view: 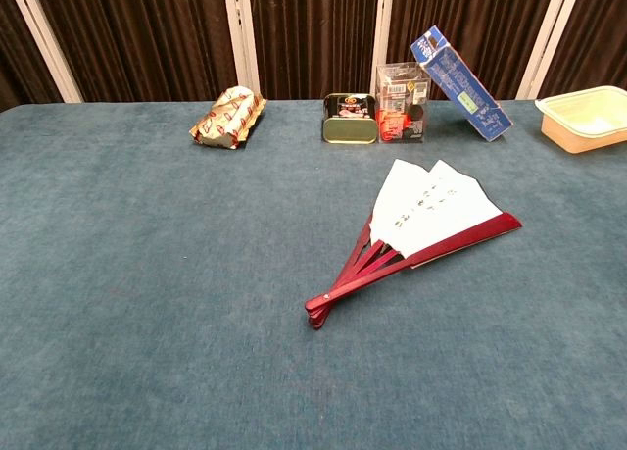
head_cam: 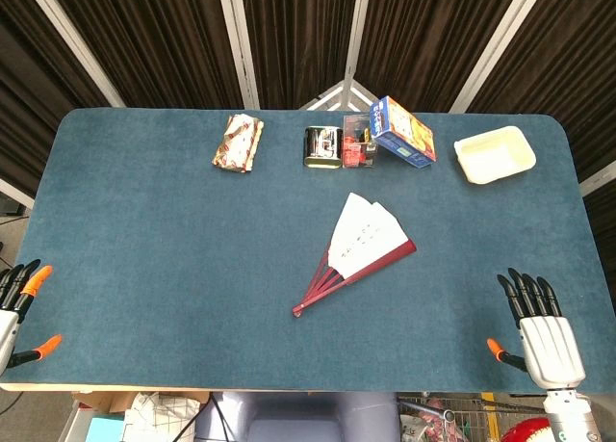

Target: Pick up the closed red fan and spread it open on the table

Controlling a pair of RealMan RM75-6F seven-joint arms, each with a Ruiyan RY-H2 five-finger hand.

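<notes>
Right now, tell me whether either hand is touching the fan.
No. The fan lies partly spread mid-table, while the left hand and right hand sit apart at the near corners.

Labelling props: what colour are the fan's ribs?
Dark red ribs under white paper, clearest in chest view.

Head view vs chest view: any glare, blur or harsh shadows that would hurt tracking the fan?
Head view: even, soft light, no glare on the table; the fan is sharp, with barely any shadow; both hands, left and right, sit at the frame edges. Chest view: the fan is crisp, with a thin shadow under its ribs; the tin shows mild sheen; neither hand shows.
</notes>
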